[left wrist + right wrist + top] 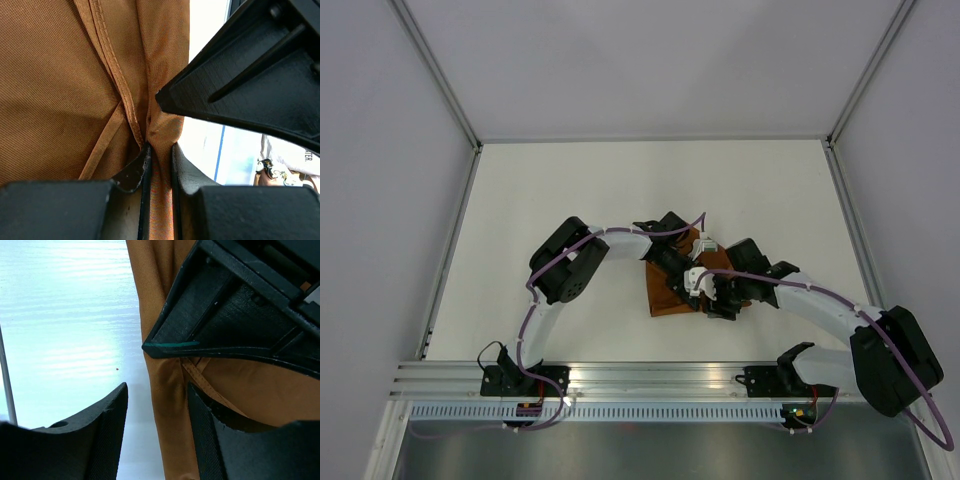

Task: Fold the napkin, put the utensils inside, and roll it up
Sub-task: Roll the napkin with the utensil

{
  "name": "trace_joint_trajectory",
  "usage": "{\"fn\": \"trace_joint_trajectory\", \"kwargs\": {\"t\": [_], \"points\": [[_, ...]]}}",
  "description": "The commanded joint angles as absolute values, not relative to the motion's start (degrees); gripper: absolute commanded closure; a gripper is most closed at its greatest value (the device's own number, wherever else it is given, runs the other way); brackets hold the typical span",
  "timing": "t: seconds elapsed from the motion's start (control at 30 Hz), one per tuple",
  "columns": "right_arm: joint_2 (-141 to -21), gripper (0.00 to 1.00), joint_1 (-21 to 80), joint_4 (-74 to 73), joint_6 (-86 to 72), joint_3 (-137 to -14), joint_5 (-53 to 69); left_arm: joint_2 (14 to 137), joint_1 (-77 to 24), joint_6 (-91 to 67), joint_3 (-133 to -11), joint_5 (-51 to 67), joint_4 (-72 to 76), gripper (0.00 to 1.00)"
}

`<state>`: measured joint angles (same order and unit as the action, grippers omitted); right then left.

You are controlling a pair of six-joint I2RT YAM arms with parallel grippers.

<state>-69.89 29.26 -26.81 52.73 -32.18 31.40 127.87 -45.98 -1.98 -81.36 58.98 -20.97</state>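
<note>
- The napkin [665, 300] lies at the middle of the desk [570, 190], folded into a broad shape, mostly flat but bunched at the hands; both arms meet over it, so much of it is hidden from above.
- It runs from the near side away from the arm bases, leaning a little to the right; the broader end is the near one, and my fingers are at the near edge.
- My left hand [160, 156] is narrow and pinches a bunched fold of the napkin; in its wrist view the cloth disappears down between the two fingers [132, 172], and a stitched hem runs up from the pinch.
- My right hand [157, 392] stands open and holds nothing; a folded edge of the napkin runs lengthwise through the gap, close against one finger, with bare desk beside the other.
- The two hands are just beside each other; both are at the cloth, but only the left has it.
- I judge the folding step to be in hand; the coming move turns on that edge lying in line with the open fingers, so closing them should catch it without a reach.
- I see no utensils and no container in any view; placing and rolling are not yet done.
- My worry is the crowding; the hands could knock together.
</note>
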Motion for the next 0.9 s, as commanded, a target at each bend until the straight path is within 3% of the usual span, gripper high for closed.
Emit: {"fn": "trace_joint_trajectory", "kwargs": {"t": [0.0, 0.4, 0.6, 0.7, 0.77, 0.87], "points": [[-68.82, 0.43, 30.23, -24.17, 53.44, -32.08, 31.20, 131.40, -45.26, -1.67, -80.51, 50.54, -23.91, 0.98], [-72.77, 0.43, 34.54, -17.14, 50.98, -30.06, 26.55, 131.75, -45.26, -1.41, -81.12, 51.59, -23.91, 0.98], [-75.14, 0.49, 34.80, -15.29, 50.80, -29.36, 24.44, 131.40, -45.18, -1.14, -80.95, 52.03, -23.91, 0.92], [-75.76, 0.59, 34.80, -15.73, 50.71, -29.53, 24.00, 131.05, -45.26, -1.05, -80.86, 52.03, -23.91, 0.84], [-75.94, 0.72, 34.80, -16.08, 50.80, -29.44, 24.08, 130.70, -45.26, -1.32, -80.95, 51.86, -23.91, 0.76], [-76.90, 0.79, 34.80, -18.19, 51.59, -29.79, 25.13, 129.65, -45.09, -2.54, -80.86, 51.24, -22.95, 0.69]]}}
